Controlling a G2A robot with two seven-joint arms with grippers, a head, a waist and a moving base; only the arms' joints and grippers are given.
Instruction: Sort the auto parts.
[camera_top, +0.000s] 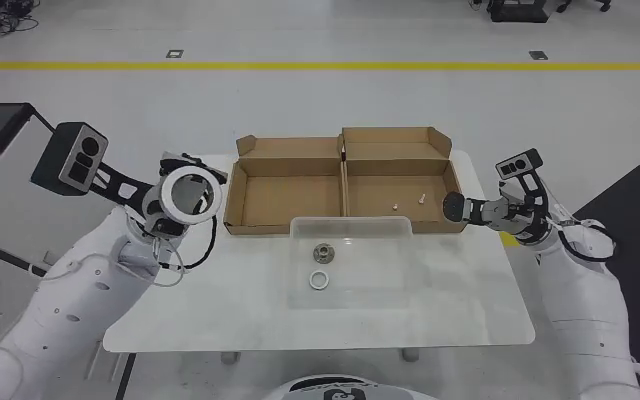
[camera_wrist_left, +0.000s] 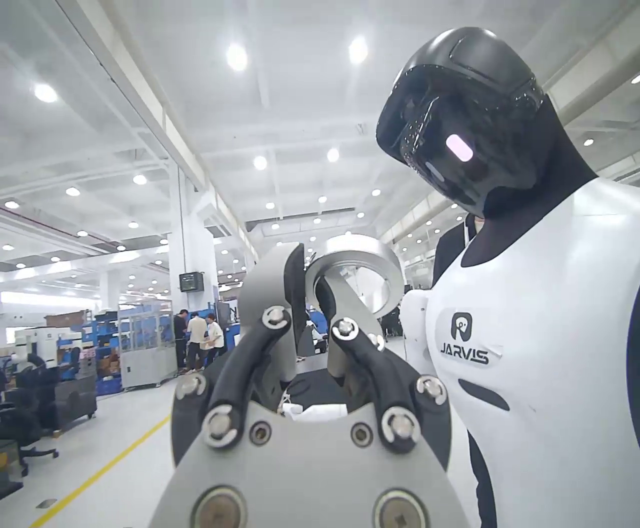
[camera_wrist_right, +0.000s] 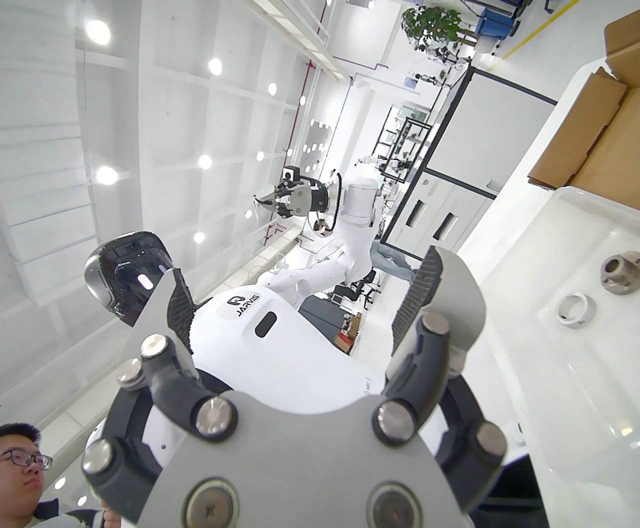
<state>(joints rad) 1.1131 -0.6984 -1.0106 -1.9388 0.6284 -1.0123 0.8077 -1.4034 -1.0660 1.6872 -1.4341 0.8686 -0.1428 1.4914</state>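
Metal ring (camera_wrist_left: 350, 247), wall pinched between left fingers (camera_wrist_left: 280, 300); right fingers (camera_wrist_right: 425, 285) spread wide.

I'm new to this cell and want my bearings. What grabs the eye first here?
The large metal ring, clamped in the left tool, raised by the table's left end beside the left cardboard box. Next, the clear tray at the table's middle, holding a flanged part and a small ring. The right tool hangs open and empty beside the right cardboard box.
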